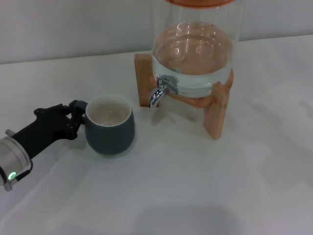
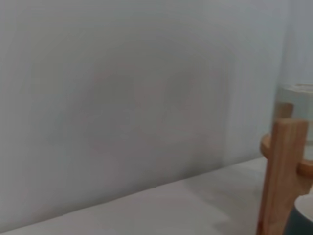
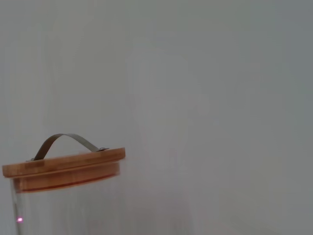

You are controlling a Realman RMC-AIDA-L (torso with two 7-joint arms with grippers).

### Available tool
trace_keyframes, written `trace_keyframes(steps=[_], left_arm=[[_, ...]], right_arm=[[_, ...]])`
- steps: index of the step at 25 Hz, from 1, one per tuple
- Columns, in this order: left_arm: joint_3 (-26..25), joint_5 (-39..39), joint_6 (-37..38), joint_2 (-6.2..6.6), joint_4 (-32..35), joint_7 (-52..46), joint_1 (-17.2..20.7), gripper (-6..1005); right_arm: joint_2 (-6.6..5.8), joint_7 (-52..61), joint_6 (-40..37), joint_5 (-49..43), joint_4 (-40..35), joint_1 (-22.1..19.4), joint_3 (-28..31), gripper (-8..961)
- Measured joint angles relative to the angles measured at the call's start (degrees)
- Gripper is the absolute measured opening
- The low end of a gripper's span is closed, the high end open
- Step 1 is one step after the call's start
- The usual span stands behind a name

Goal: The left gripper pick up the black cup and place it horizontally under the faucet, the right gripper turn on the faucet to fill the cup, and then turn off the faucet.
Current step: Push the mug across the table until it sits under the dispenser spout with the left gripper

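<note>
The black cup [image 1: 110, 126] is held upright just above the white table, cream inside showing, a little left of and in front of the faucet [image 1: 159, 90]. The chrome faucet sticks out of the glass dispenser [image 1: 193, 54], which holds water and rests on a wooden stand [image 1: 216, 110]. My left gripper [image 1: 76, 117] grips the cup's left side, where the handle is hidden behind it. A sliver of the cup [image 2: 304, 220] shows in the left wrist view beside a stand leg [image 2: 283, 171]. The right gripper is out of view.
The right wrist view shows the dispenser's bamboo lid [image 3: 66, 166] with its metal handle, against a plain wall. White table surface [image 1: 195, 186] stretches in front of the cup and stand. The wall runs close behind the dispenser.
</note>
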Motion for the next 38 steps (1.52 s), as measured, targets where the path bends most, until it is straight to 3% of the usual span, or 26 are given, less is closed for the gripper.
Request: trace_keyframes(steps=[27, 38], left_arm=[[16.0, 0.0, 5.2, 0.01, 1.5, -15.9, -6.5, 138], [18.9, -0.1, 7.2, -0.18, 1.6, -18.0, -8.8, 138]], right_arm=[[0.09, 0.0, 0.5, 0.0, 0.1, 0.1, 0.0, 718], [0.09, 0.0, 0.5, 0.4, 0.1, 0.1, 0.0, 718]])
